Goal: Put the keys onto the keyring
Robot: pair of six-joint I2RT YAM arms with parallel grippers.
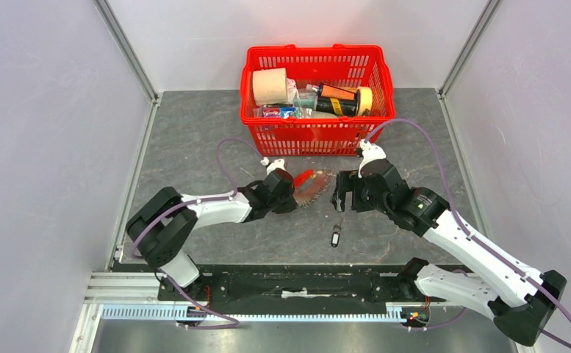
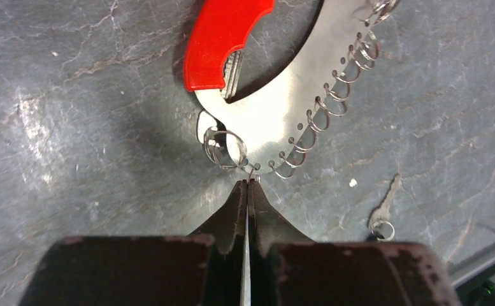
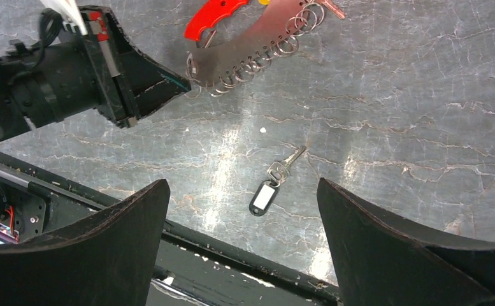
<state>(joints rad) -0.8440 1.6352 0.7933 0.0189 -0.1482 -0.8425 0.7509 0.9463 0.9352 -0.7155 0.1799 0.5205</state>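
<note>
Fetching the key [image 3: 276, 173], lower centre, comes next: right gripper [image 3: 243, 191] hangs spread above it; left gripper [image 2: 249, 186], fingers pressed together, touches the keyring [image 2: 276, 121] edge.

Open tabletop [image 1: 194, 140] flanks both arms to left and right; the red basket [image 1: 317, 136] walls off the far side just behind the keyring [image 1: 313, 187]. The left gripper [image 2: 248, 185], jaws together, occupies the keyring's near edge. The wide-spread right gripper [image 1: 343, 193] stands just beside its right end, and the tagged key [image 3: 263, 196] lies on bare table nearer the bases.
</note>
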